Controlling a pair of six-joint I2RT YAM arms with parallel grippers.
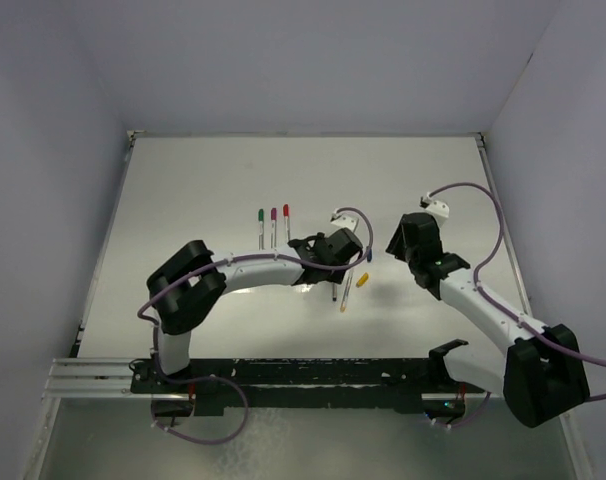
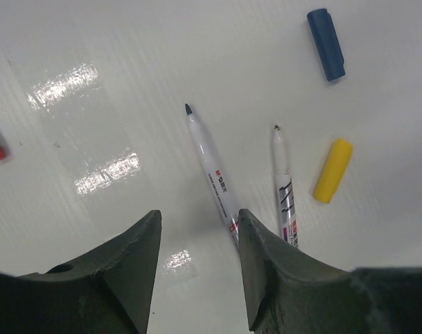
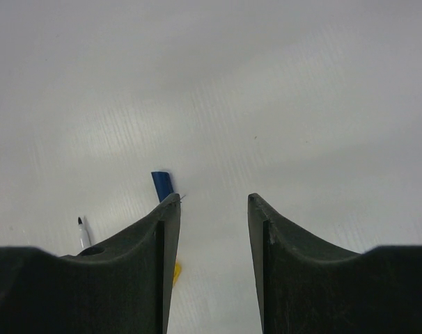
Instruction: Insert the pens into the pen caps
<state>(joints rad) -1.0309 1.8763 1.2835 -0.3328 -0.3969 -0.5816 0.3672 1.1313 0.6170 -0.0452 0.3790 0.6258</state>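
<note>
**Caller:** Where do the task's things lie?

**Operator:** I use the yellow cap (image 1: 362, 281) as my marker. On my overhead feed it lies loose on the white desk (image 1: 183, 190), fitted to nothing. The blue cap (image 1: 368, 257) lies just beyond it, farther from the arm bases, and is also loose. Just left of the yellow cap are two bare pens, roughly parallel. The nearer pen (image 2: 284, 191) is just beside the cap but apart from it. The dark-tipped pen (image 2: 211, 167) lies on that pen's other side. Neither pen touches a cap.

**Caller:** And the other pens?

**Operator:** A row of three pens (image 1: 273, 226) lies well to the left of the yellow cap and farther from the bases. Their far ends are green, magenta and red, and to me these look like caps already fitted.

**Caller:** How do the jaws stand?

**Operator:** The left jaws hang just left of the yellow cap, over the rear ends of the two bare pens. My left wrist feed shows them spread, with only bare desk and part of one bare pen in the gap. Both bare pens run out of view behind one jaw. The right jaws hover to the right of the yellow cap, apart from it. My right wrist feed shows them spread too, pinching nothing, with the blue cap peeking out past one jaw.
</note>
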